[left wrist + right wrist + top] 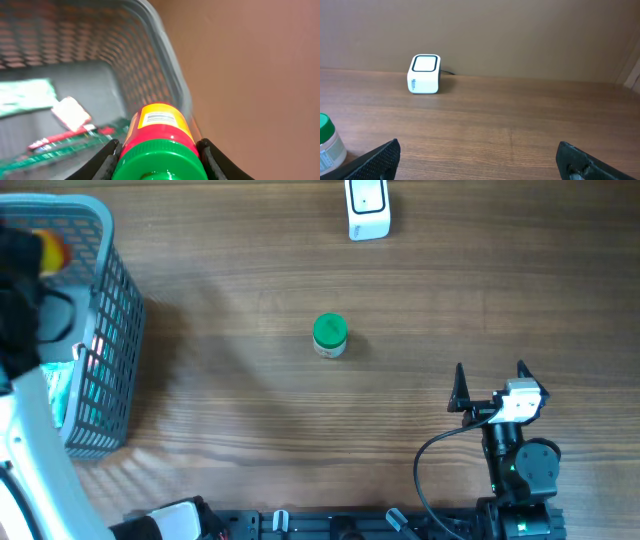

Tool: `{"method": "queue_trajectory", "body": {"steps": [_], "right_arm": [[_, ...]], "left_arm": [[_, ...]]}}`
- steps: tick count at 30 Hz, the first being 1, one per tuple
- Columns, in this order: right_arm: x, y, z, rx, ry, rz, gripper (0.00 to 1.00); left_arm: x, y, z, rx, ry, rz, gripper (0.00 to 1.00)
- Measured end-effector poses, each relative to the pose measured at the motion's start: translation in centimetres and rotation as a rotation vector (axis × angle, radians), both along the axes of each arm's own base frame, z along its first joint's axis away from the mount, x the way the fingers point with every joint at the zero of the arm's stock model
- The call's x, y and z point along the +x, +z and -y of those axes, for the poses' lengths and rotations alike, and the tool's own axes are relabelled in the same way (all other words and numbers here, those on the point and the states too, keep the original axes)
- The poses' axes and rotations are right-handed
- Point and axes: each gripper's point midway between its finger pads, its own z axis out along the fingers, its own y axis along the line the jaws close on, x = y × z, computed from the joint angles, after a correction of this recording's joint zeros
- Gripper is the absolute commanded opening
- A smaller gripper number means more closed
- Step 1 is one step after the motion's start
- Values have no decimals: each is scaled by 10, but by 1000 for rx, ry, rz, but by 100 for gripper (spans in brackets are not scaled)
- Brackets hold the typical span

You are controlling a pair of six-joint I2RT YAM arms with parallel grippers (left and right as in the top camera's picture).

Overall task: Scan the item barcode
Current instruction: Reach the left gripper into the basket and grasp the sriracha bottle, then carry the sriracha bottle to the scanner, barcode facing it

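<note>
A bottle (157, 132) with a green cap, a red band and a yellow body lies between the fingers of my left gripper (159, 161), which is shut on it. A barcode label (159, 118) faces up on its yellow part. The bottle (48, 248) hangs over the grey mesh basket (112, 330) at the table's left edge. The white scanner (367, 208) stands at the far edge of the table, and it also shows in the right wrist view as the scanner (424, 74). My right gripper (490, 385) rests open and empty near the front right.
A small jar with a green lid (330, 335) stands mid-table, and the same jar (327, 145) shows left of my right gripper. The basket (150, 55) holds green and red packets (70, 112). A black cable (425, 470) loops by the right arm's base.
</note>
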Motion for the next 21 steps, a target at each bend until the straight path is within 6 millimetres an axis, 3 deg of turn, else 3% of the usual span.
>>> {"method": "queue_trajectory", "body": {"steps": [6,11,21], "right_arm": [[0,0,0,0,0,0,100],[0,0,0,0,0,0,100],[0,0,0,0,0,0,100]], "left_arm": [[18,-17,72,-15,-219,-72,41],[23,-39,112,-21,-335,-170,41],[51,-116,184,1,-509,-443,42]]}}
